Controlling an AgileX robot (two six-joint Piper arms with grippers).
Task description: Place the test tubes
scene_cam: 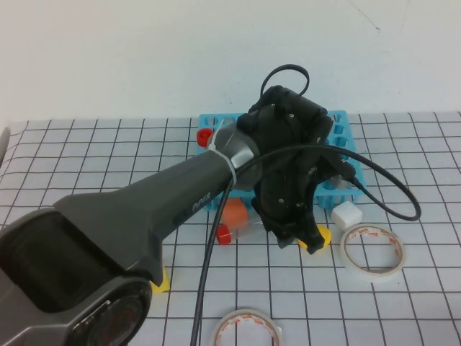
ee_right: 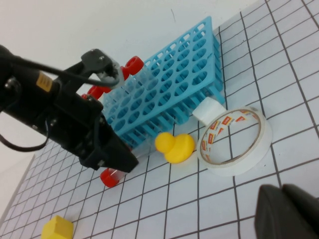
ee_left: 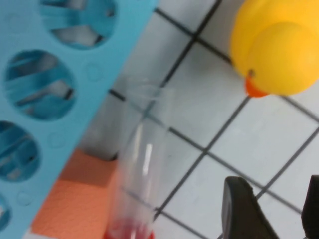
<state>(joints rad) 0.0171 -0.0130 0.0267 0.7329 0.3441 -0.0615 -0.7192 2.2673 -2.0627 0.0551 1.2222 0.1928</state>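
Blue rack (scene_cam: pixel 340 124) stands on the checked table. Left gripper (scene_cam: pixel 292 236) hangs over the rack's front edge, fingers apart, gripping nothing. Right gripper (ee_right: pixel 288 213), fingers together, sits well apart from the rack, beyond the tape roll (scene_cam: pixel 372 251). Duck (scene_cam: pixel 322 237) lies near the rack's front. Red-capped tube (scene_cam: pixel 225 233) lies flat just beside the rack's front, by an orange block (scene_cam: pixel 235 212).

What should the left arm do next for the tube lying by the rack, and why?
Probably shift the left gripper over the test tube: its open fingers span bare table between it and the rubber duck. Right gripper hangs shut, facing the tape roll.
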